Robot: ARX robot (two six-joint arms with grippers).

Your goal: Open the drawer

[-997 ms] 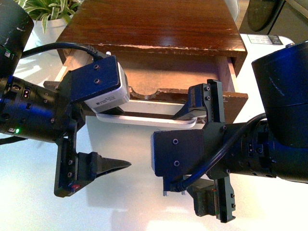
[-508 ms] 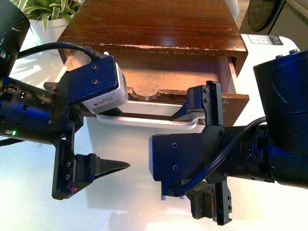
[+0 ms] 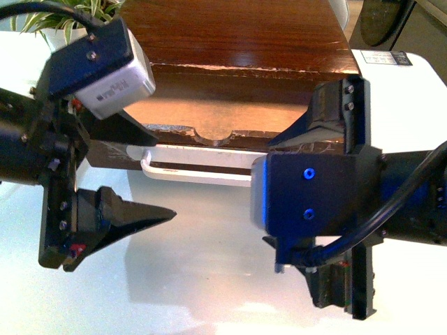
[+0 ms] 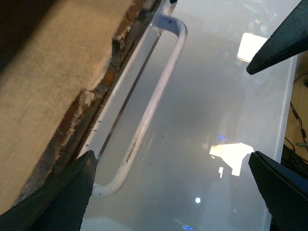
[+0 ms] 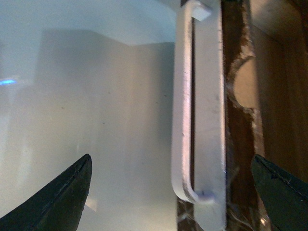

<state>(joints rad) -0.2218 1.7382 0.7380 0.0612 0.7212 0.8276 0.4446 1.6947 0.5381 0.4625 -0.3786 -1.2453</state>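
drawer [image 3: 209, 115] pulled out, pale wood inside showing | white bar handle [image 3: 195, 173] ungripped | left gripper [image 4: 171, 159] fingers wide apart | right gripper [image 5: 171, 159] fingers wide apart | wrist camera label [image 3: 115, 87] print unreadable

Drawer [image 3: 209, 112] stood partway out of cabinet [image 3: 230, 35] at back of bench [image 3: 209, 279], handle [image 3: 195, 173] on its front, left end effector [image 3: 164, 180] before handle's left end, right end effector [image 5: 169, 161] covering its right end, plant [image 3: 70, 10] behind, far left
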